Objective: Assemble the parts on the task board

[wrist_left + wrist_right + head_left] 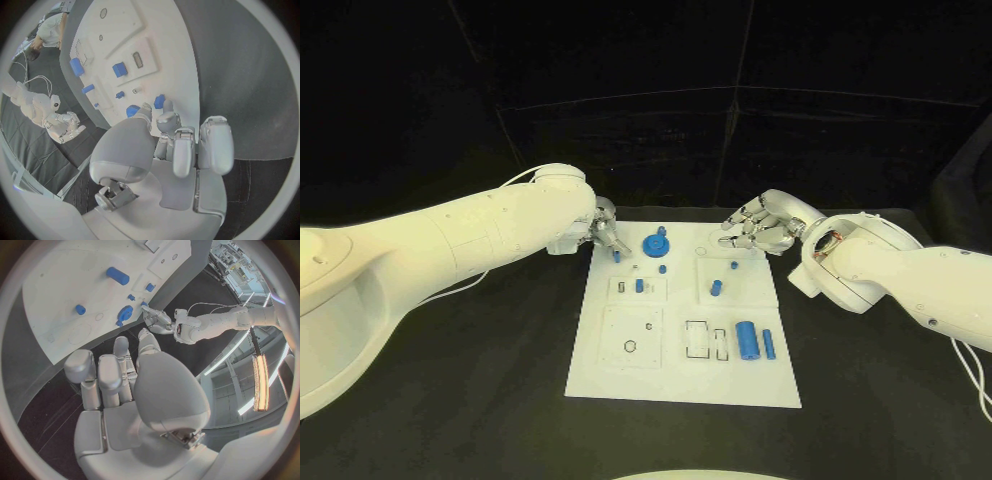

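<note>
Now your left hand [599,232] hovers just above a small blue part [616,255] at the far left corner of the task board [684,385]. Your right hand [759,226] holds nothing, fingers loosely curled.

The task board [733,370] looks matt white and smooth; the parts [747,340] are smooth blue plastic; the bench [473,400] is matt black.

Left hand [178,145] with fingers over the far left corner of the white task board [159,75], fingertips beside small blue parts [159,101].
</note>
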Controlling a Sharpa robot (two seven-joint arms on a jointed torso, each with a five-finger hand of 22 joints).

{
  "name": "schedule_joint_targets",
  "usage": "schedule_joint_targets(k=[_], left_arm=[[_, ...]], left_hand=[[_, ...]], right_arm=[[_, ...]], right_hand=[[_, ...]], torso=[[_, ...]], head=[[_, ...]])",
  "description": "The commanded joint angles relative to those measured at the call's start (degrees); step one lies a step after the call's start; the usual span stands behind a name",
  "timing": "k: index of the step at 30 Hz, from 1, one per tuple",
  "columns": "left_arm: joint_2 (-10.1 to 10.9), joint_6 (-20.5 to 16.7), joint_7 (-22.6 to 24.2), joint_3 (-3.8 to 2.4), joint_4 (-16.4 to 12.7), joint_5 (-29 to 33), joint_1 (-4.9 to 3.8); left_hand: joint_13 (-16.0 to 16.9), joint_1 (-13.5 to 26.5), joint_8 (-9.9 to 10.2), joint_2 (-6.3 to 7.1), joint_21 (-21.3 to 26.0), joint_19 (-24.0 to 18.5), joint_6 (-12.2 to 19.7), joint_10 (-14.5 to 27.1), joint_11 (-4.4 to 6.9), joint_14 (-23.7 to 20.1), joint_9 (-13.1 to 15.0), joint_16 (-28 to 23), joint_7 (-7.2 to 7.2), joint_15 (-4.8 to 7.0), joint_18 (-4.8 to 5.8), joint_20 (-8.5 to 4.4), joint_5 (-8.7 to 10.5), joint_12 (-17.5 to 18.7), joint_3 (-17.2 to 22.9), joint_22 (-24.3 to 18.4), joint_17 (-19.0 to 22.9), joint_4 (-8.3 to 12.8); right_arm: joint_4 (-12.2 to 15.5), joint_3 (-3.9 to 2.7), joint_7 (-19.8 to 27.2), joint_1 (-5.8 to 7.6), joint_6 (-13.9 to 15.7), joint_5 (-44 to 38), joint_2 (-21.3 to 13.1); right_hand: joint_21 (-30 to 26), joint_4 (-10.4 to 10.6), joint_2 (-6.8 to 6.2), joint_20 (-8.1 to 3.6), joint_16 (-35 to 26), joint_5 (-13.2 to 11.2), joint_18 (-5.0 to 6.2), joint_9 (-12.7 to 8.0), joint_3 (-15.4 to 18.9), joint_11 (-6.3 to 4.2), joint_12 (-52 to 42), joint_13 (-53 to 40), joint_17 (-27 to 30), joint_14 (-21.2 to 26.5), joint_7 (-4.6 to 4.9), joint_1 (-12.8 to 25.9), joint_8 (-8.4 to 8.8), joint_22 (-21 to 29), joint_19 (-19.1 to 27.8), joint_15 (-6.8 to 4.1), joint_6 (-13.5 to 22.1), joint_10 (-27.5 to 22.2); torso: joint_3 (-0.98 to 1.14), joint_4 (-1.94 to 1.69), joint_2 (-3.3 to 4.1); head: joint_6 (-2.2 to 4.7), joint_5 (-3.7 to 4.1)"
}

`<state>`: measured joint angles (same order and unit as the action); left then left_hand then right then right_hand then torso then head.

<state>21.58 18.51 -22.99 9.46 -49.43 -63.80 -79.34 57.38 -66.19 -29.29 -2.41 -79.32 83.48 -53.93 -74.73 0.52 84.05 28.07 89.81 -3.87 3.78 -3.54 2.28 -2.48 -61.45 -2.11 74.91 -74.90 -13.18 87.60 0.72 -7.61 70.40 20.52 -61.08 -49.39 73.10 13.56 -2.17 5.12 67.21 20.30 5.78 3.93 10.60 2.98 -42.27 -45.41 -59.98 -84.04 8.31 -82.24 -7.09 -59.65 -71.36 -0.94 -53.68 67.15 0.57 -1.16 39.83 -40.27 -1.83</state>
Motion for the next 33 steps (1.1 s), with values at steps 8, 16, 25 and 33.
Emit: schedule_joint_targets(k=[8, 16, 25, 33], left_arm=[[-0.1, 0.4, 0.6, -0.05, 0.1, 0.9, -0.07], [-0.1, -0.2, 1.8, -0.05, -0.1, 3.1, -0.04], [0.9, -0.9, 2.5, -0.05, -1.5, 6.4, -0.04], [4.6, -5.5, 1.9, -0.15, -7.0, 7.8, -0.31]], left_hand=[[0.4, -2.6, -1.2, -1.57, 0.3, 0.1, 0.1, 0.0, 0.21, 5.9, 0.7, 0.2, 0.39, 0.47, 0.11, -0.25, -0.28, -0.6, 0.9, 0.8, -15.1, 1.7], [0.3, -11.4, -1.4, -5.66, 0.3, 0.2, 1.2, 0.1, 1.06, 5.9, 1.3, 0.2, 1.26, 1.07, 0.13, -0.76, -0.3, -0.3, 7.5, 1.0, -15.1, 7.9], [-0.1, -12.2, -2.0, -5.26, 0.2, 0.2, 1.6, 0.0, 0.85, 5.9, 2.3, 0.2, 1.07, 0.93, 0.2, -0.84, -0.22, 0.2, 11.2, 1.2, -15.1, 10.3], [-0.1, -11.7, -2.4, -4.53, 0.2, 0.2, 1.7, -0.3, 0.91, 5.9, 2.8, 0.2, 1.11, 0.94, 0.22, -0.86, -0.22, 0.3, 12.9, 1.3, -15.1, 11.1]], right_arm=[[0.1, -0.03, 0.5, 0.1, -0.3, 0.1, 0.1], [0.0, -0.03, 0.5, 0.1, -0.3, 0.1, 0.1], [-0.2, -0.03, 0.6, 0.1, -0.3, 0.1, 0.1], [-0.1, -0.03, 0.7, 0.1, -0.2, 0.3, -0.1]], right_hand=[[-0.4, 0.2, 0.19, 0.05, -0.1, 0.4, 0.57, 0.0, 0.2, 0.15, -0.3, -0.1, 0.0, -0.1, -0.11, 0.5, -0.22, 0.1, 0.2, -0.25, 0.5, -0.1], [-0.4, 0.2, 0.19, 0.05, -0.1, 0.4, 0.57, 0.0, 0.2, 0.15, -0.3, -0.1, 0.0, -0.1, -0.11, 0.5, -0.22, 0.1, 0.2, -0.25, 0.5, -0.1], [-0.4, 0.2, 0.23, 0.05, -0.2, 0.4, 0.57, 0.0, 0.2, 0.14, -0.4, -0.1, 0.0, -0.1, -0.11, 0.4, -0.25, 0.1, 0.2, -0.26, 0.5, -0.1], [-0.4, 0.2, 0.24, 0.05, -0.2, 0.4, 0.57, 0.0, 0.2, 0.14, -0.4, -0.2, 0.0, -0.1, -0.11, 0.4, -0.26, 0.1, 0.2, -0.26, 0.5, -0.1]], torso=[[-0.01, -0.04, 0.01], [-0.02, -0.02, 0.01], [0.0, -0.12, -0.05], [0.07, -0.41, -0.28]], head=[[-0.09, 0.01], [-0.15, -0.04], [-0.3, -0.07], [-0.23, -0.19]])
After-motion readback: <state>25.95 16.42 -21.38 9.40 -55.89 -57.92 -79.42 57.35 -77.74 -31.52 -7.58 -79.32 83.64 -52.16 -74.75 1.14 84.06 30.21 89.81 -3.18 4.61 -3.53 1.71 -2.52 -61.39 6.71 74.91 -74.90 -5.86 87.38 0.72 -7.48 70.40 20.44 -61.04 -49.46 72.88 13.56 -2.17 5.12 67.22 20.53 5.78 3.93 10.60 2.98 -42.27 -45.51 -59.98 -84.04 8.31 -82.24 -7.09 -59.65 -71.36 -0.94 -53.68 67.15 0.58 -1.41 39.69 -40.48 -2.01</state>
